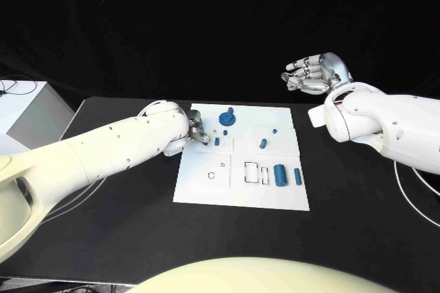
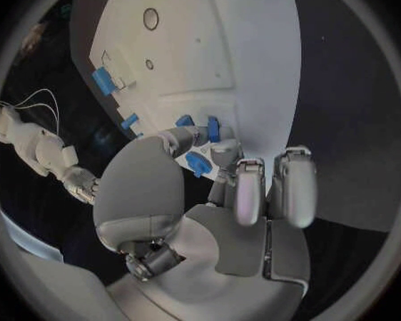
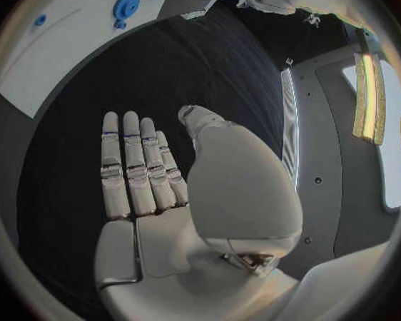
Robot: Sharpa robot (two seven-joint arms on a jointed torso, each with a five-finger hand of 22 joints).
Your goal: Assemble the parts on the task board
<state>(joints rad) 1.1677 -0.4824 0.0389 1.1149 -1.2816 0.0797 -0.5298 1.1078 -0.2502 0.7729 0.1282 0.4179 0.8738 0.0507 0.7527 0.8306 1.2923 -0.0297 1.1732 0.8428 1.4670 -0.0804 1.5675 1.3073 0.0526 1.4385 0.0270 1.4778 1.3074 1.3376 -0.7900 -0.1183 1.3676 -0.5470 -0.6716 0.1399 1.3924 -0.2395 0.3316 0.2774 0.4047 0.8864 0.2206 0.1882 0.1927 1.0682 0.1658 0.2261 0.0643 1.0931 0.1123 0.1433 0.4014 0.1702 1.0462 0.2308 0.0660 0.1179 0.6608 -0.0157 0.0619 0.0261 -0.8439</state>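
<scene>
Left hand [image 1: 196, 131] at task board [image 1: 240, 197] left edge, pinching small blue part [image 2: 213, 129] over its slot. Seat it square, press straight down (no twisting). Right hand [image 1: 311, 74] empty, fingers loosely curled, beyond far-right corner.

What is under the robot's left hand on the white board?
Under the silver left hand, the white task board carries small blue parts at its fingertips. The fingers most likely pinch one.

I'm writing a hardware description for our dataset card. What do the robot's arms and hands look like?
Both arms are smooth, rounded white shells dotted with small dark screw holes. The left hand and right hand are silver metal, with segmented fingers and pale grey pads. White cables trail on the table beside each arm.
</scene>
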